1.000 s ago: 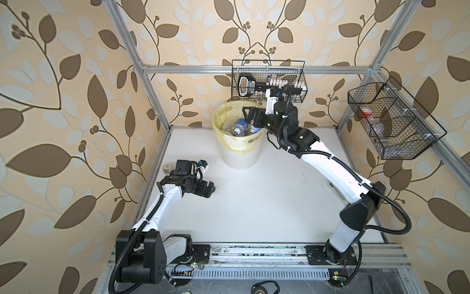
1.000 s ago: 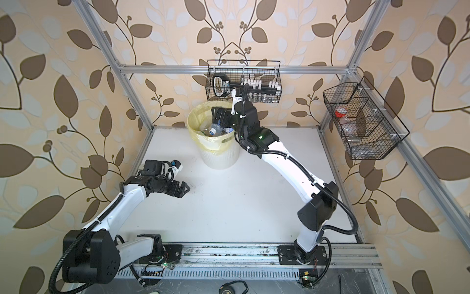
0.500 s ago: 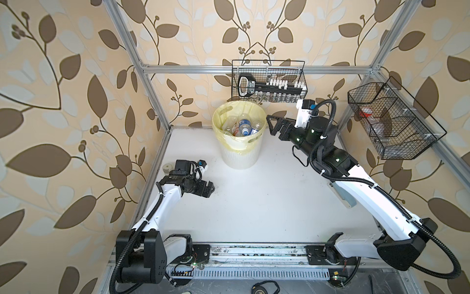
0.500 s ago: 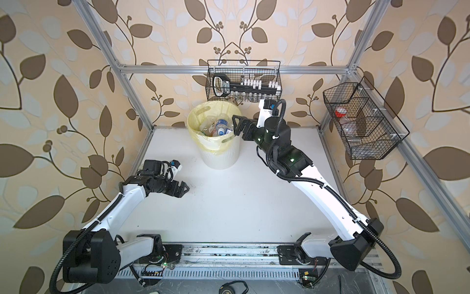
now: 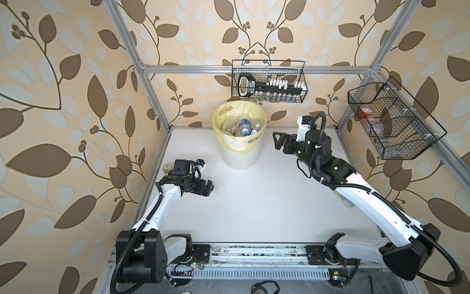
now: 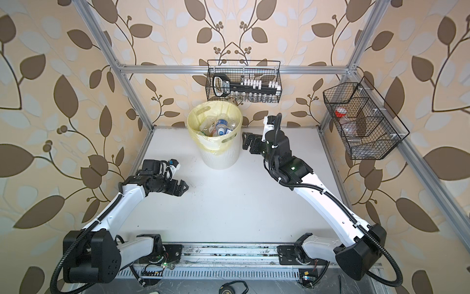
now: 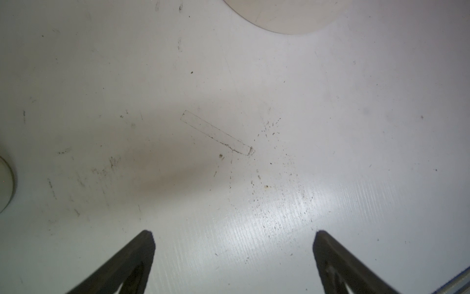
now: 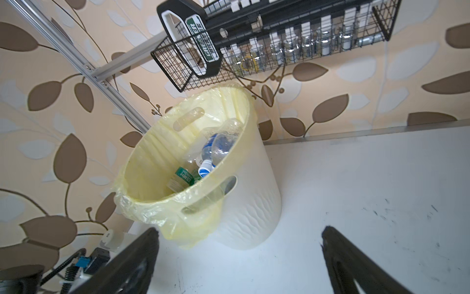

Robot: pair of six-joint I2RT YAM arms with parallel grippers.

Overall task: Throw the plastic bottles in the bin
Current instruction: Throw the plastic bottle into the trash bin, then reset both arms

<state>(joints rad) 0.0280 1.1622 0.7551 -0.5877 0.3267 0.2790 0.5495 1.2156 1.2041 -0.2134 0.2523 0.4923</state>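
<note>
Looks like this one's basically wrapped up: the bottles [image 5: 243,127] are all piled inside the bin [image 5: 240,157], which stands at the back of the worktop [image 5: 254,203], and I can't spot any left lying out in both top views. Right claw [image 5: 276,142] hangs just beside the bin's rim, jaws spread wide with nothing in them. Left claw [image 5: 207,187] sits low over the worktop near its left edge, also wide open and empty. So my read is the dropping part is done. Next move, I'd guess, just needs both arms to back off without clipping the bin. The vials [image 5: 276,84] in the wire basket [image 5: 236,73] aren't part of the job.
</note>
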